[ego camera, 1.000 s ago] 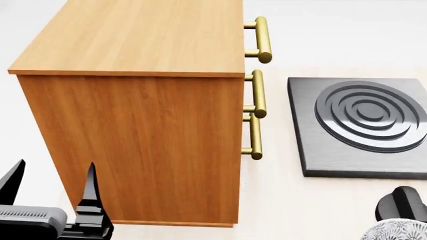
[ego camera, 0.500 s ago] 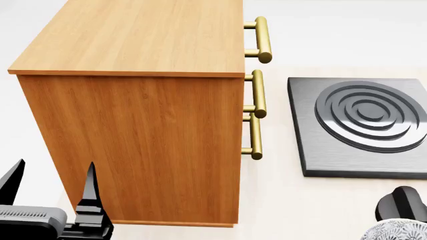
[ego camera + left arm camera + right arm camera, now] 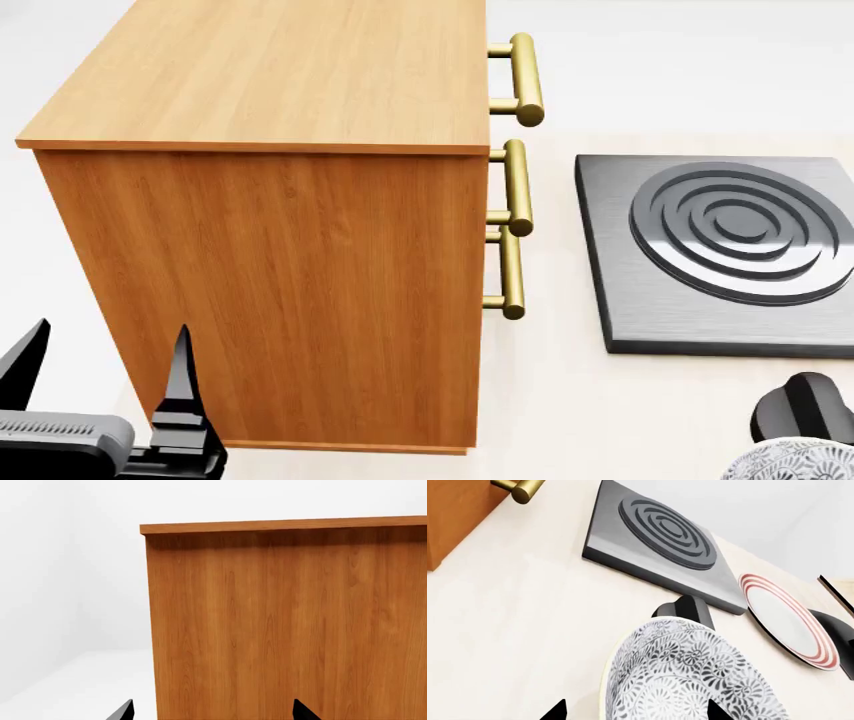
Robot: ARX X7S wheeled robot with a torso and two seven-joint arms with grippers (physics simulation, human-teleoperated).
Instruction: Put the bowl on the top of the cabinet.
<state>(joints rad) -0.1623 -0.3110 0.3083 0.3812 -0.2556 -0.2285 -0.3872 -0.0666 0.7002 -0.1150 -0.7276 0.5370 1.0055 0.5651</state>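
grey-floral white bowl (image 3: 694, 680), orange-brown wood-grain cabinet (image 3: 287, 260), red-ringed plate (image 3: 787, 620)

left end effector (image 3: 104, 375): black pointed fingers, grey ribbed body | right end effector (image 3: 634, 710): black pointed fingertips

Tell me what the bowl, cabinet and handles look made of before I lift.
Bowl: looks like glazed ceramic, white with a dense grey floral print and a smooth sheen. Cabinet: orange-brown wood or wood veneer, with visible vertical grain and a matte finish. Handles: brass-coloured metal bars with a soft shine. These are renders, so I judge by surface look only.
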